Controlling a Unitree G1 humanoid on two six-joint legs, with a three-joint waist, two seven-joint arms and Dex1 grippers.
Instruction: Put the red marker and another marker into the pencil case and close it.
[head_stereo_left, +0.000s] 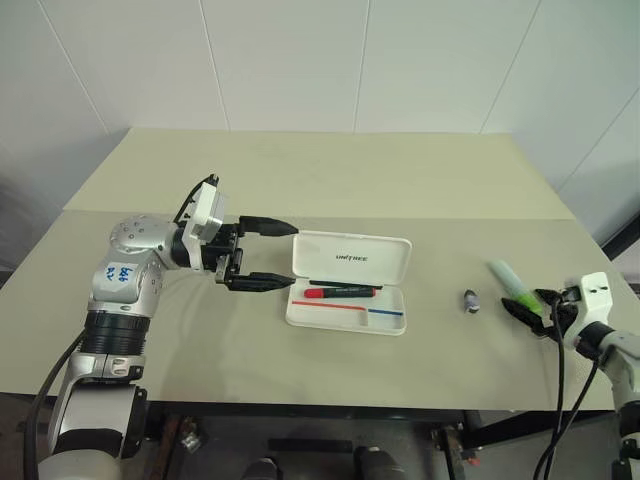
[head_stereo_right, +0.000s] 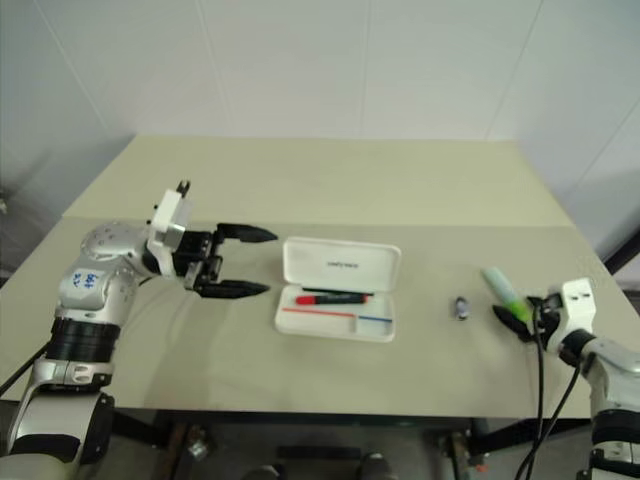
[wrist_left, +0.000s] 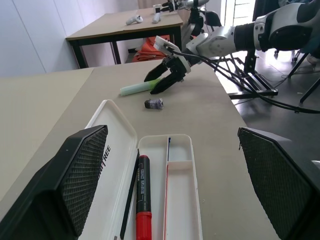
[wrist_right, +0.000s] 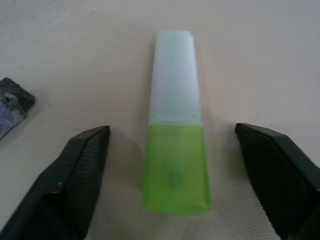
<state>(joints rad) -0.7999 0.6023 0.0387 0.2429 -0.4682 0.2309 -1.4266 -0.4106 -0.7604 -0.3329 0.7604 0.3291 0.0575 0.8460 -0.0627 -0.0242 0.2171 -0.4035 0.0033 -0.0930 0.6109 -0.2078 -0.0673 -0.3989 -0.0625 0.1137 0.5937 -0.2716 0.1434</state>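
Left gripper (head_stereo_left: 268, 253) is held spread beside the open pencil case (head_stereo_left: 348, 282); the red marker (head_stereo_left: 340, 292) is seen inside. Right gripper (wrist_right: 175, 150) is spread astride the green marker (wrist_right: 175, 125): judged light, stiff, slippery; best pinched mid-barrel.

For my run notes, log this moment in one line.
red marker: in open case | green marker: on table, between open right jaws | left jaws: open beside case
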